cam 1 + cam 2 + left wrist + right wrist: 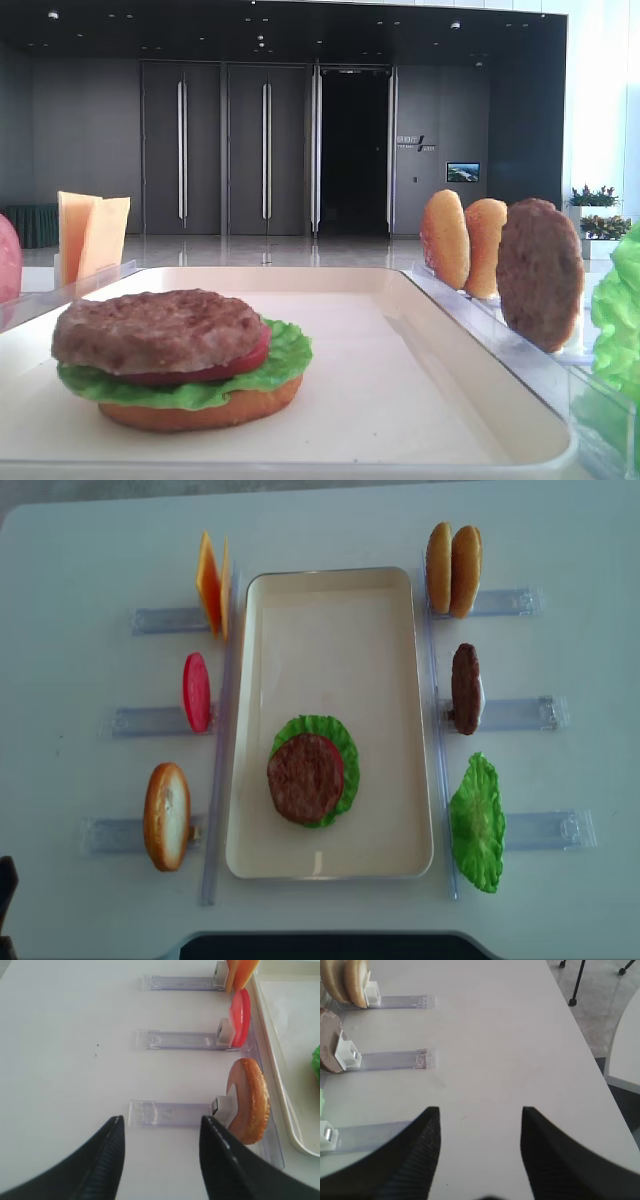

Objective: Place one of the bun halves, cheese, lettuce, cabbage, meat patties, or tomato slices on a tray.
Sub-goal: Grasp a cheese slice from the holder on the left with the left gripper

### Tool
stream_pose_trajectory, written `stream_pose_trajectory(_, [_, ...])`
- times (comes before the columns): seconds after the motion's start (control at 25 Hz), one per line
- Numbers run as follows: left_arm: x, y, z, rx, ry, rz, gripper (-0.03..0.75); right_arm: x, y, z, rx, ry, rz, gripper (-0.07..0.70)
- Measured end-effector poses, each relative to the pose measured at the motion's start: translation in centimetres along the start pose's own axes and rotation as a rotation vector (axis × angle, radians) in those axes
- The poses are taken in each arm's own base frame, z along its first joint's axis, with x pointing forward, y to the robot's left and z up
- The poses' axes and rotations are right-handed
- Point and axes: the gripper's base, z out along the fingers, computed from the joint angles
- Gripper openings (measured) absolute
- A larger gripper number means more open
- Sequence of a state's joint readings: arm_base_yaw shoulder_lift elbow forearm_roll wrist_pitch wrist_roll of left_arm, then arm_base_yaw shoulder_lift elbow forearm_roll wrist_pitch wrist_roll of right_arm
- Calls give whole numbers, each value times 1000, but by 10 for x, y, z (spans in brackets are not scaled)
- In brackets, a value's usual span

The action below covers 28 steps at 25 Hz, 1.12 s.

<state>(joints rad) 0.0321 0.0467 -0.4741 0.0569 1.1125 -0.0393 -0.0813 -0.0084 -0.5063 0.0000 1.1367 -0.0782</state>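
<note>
The cream tray (330, 650) holds a stack of bun half, lettuce, tomato slice and meat patty (305, 778). Left of it, two cheese slices (210, 585), a tomato slice (196, 692) and a bun half (166, 815) stand in racks. On the right stand two bun halves (452, 570), a patty (465, 688) and a lettuce leaf (477, 822). Cabbage is out of view. My left gripper (161, 1120) is open and empty, well to the left of the bun half (247, 1100). My right gripper (481, 1109) is open over bare table, apart from the patty (329, 1040).
Clear plastic racks (150, 720) flank the tray on both sides, each ending in a white clip (226, 1032). The white table's right edge (585, 1050) runs close to the right gripper, with floor and chair legs beyond.
</note>
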Motion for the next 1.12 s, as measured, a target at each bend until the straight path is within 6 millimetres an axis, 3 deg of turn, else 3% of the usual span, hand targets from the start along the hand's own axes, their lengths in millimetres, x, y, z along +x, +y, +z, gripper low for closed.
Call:
stream_pose_trajectory(0.48, [0, 0, 0, -4, -2, 2, 335, 0, 0, 0, 0, 0, 0, 352])
stream_pose_trajectory(0.68, [-9, 3, -4, -35, -2, -56, 334, 0, 0, 0, 0, 0, 0, 350])
stream_pose_trajectory(0.88, [-31, 3, 25, -57, 184, -66, 333, 0, 0, 0, 0, 0, 0, 330])
stream_pose_trajectory(1.12, [-91, -2, 78, -60, 348, -60, 331, 0, 0, 0, 0, 0, 0, 306])
